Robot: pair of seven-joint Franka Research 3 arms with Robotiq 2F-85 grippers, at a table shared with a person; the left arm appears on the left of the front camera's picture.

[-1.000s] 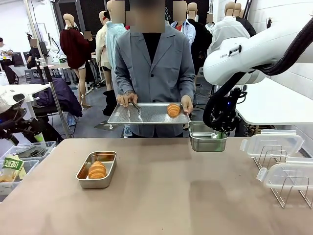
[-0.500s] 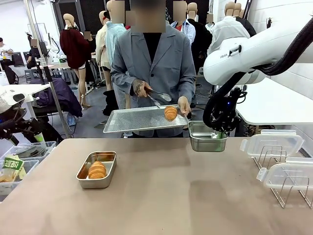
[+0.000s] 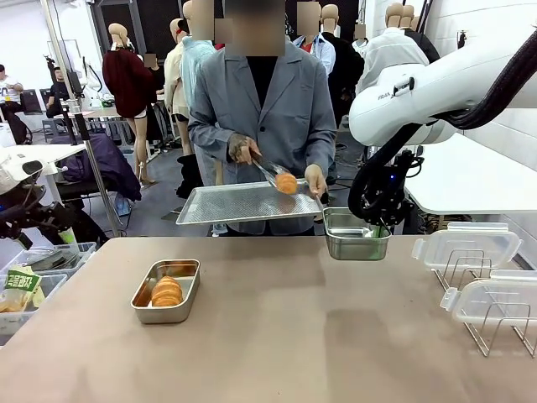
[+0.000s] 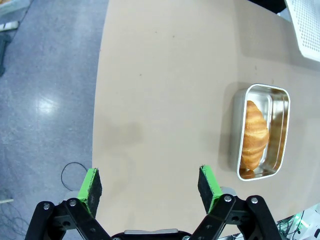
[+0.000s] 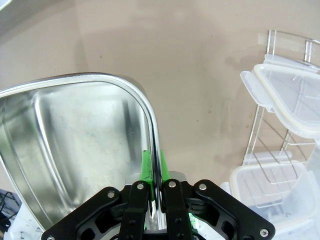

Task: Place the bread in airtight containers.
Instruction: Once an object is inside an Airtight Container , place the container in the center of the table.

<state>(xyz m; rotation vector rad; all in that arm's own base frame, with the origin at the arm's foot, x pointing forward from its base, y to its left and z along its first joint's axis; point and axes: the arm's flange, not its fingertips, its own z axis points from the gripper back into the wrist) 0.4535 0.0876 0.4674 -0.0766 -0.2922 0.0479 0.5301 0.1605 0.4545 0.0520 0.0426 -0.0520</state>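
Note:
One bread roll (image 3: 167,290) lies in a steel airtight container (image 3: 190,270) on the table's left; the left wrist view shows that roll (image 4: 254,133) in its tin (image 4: 236,131). The person holds a second bread roll (image 3: 286,182) in tongs (image 3: 267,169) just above a perforated tray (image 3: 226,205). My right gripper (image 3: 377,225) is shut on the rim of an empty airtight container (image 3: 356,244), held above the table's far edge; the right wrist view shows the wall (image 5: 75,135) pinched between the green pads (image 5: 146,166). My left gripper (image 4: 149,183) is open above bare table.
Two clear plastic lids (image 3: 466,244) (image 3: 495,300) rest on wire racks at the table's right, also in the right wrist view (image 5: 290,97). A bin with packets (image 3: 25,290) stands off the table's left edge. The brown tabletop (image 3: 319,336) spreads between the tins.
The person's hand picked up the tongs from the tray and has lifted the roll off it. The tray tilted slightly. Both arms have stayed still.

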